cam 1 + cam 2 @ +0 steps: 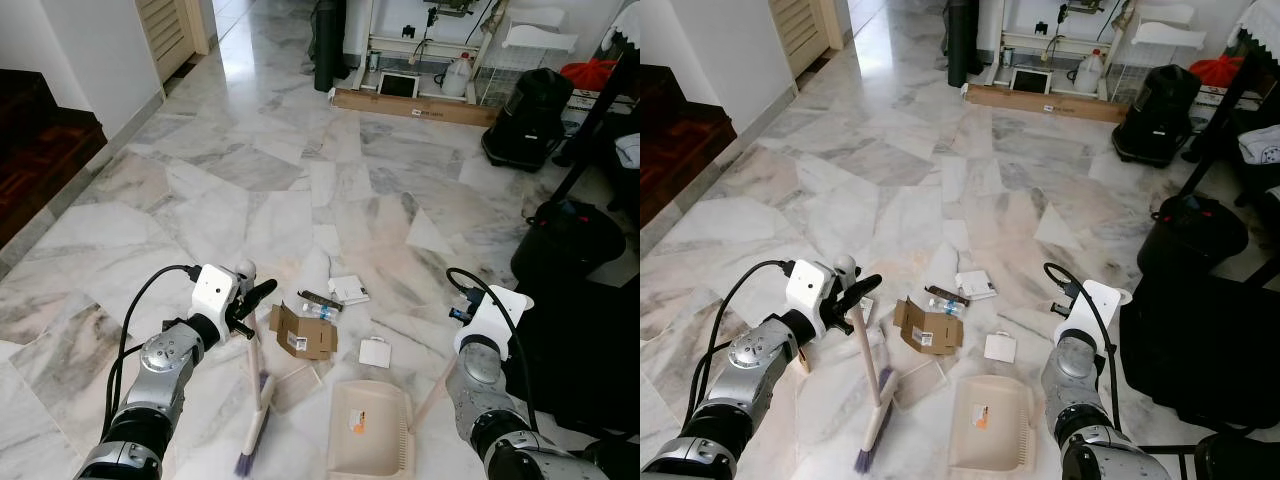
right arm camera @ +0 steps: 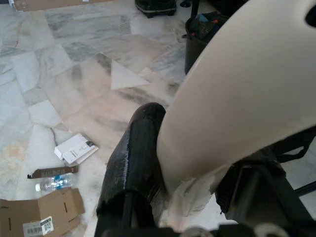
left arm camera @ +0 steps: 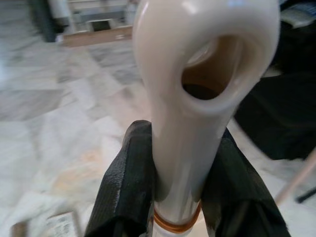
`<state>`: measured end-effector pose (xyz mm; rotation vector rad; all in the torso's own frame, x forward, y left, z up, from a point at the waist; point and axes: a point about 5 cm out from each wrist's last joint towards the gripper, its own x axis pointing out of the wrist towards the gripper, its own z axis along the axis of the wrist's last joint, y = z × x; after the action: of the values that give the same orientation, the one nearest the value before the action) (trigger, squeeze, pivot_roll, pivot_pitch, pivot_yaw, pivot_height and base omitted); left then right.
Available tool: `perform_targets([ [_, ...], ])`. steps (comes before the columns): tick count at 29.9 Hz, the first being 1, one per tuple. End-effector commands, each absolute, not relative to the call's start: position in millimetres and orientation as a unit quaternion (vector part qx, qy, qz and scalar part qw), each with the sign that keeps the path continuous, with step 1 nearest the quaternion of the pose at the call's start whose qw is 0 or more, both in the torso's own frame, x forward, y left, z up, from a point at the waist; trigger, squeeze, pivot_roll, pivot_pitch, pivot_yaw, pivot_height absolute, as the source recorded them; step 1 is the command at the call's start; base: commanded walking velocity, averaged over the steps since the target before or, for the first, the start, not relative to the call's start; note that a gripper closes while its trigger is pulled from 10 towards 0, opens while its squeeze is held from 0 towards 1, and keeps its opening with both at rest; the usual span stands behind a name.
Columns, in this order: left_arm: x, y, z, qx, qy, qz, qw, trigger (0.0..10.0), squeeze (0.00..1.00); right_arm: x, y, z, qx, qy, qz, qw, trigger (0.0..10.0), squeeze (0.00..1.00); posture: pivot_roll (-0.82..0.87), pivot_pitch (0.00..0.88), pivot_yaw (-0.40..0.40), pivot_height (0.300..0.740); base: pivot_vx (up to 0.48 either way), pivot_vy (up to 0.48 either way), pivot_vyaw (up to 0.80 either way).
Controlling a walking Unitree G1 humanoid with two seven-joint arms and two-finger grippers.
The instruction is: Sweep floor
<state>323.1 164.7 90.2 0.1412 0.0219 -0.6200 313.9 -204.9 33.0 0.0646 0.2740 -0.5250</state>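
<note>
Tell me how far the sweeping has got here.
Tools are picked up: the left claw grips the broom, the right claw the dustpan handle. Still to sweep: the cardboard box, bottle and papers on the floor; the pan holds almost nothing.

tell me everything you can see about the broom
The broom has a pale cream handle that looks plastic, ending at the top in a rounded loop with a hanging hole and an orange ring just below it. The head is cream with purple bristles resting on the marble floor, close by the dustpan and a clear flat piece of litter. It stands nearly upright, leaning slightly. The left gripper is shut on the handle just under the loop, black fingers on either side.
</note>
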Motion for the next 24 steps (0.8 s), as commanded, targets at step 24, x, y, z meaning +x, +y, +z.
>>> perform_targets([
  [24, 322.4, 156.9, 159.8, -0.028, -0.072, -0.346, 0.935, 10.0, 0.0, 307.7, -202.0, 22.7, 0.024, 0.166, -0.254, 0.953, 10.0, 0.0, 0.05, 0.067, -0.038, 0.74, 0.0, 0.0, 0.0],
])
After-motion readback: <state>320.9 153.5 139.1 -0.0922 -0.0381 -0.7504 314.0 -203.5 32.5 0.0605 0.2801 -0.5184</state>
